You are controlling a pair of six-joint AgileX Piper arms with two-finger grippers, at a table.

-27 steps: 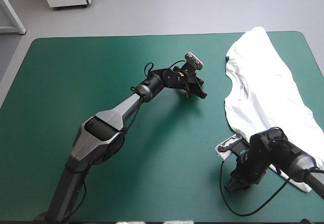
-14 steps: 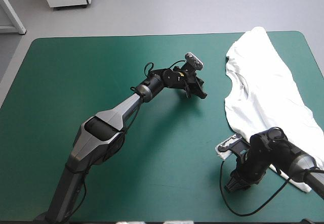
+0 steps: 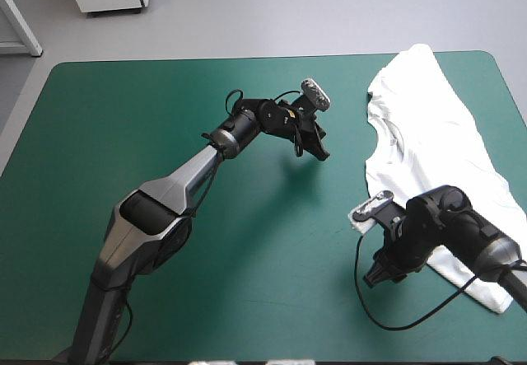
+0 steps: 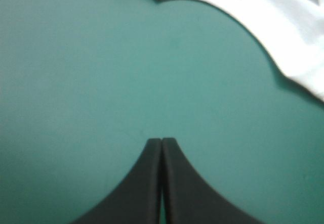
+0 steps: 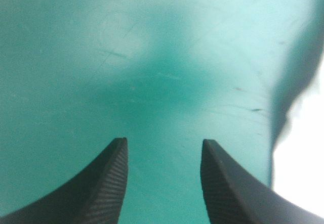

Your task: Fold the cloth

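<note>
T-shirt [image 3: 436, 134] on the right side of the table, neither gripper on it.
The T-shirt lies spread out and a bit rumpled on the teal-green cover [image 3: 123, 134], running from the far right corner down toward the near right edge, neck opening facing the table's middle. The left gripper [image 3: 319, 152] is near the table's middle, fingers [image 4: 152, 183] pressed together in one point, nothing between them. It sits over bare cover, with the collar edge ahead of it and apart from it. The right gripper [image 3: 372, 276] is low on the near right, just beside the T-shirt's near-left edge, with that arm's wrist over the cloth. Its fingers [image 5: 106, 183] stand apart with only bare cover between them and the white cloth off to one side.
</note>
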